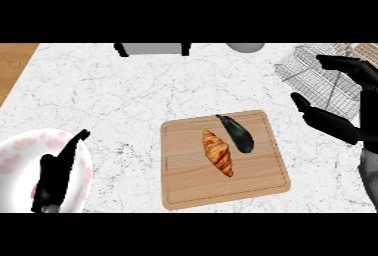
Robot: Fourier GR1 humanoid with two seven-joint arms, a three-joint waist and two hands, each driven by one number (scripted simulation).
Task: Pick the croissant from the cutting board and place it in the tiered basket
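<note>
The cutting board (221,192) is showing pale wood with fine straight grain and a matt finish, and the croissant (218,152) at its centre is looking golden-brown, ridged and faintly glossy beside the smooth, shiny dark aubergine (238,134) at one o'clock. The counter (133,95) is reading as white marble with thin grey veins, while the tiered basket (314,72) at two o'clock is looking like thin metal wire mesh. At eight o'clock the plate (18,165) is gleaming like glazed white ceramic with pink marks.

Left hand (55,172) rests open low; right hand (343,117) spread open, raised.
</note>
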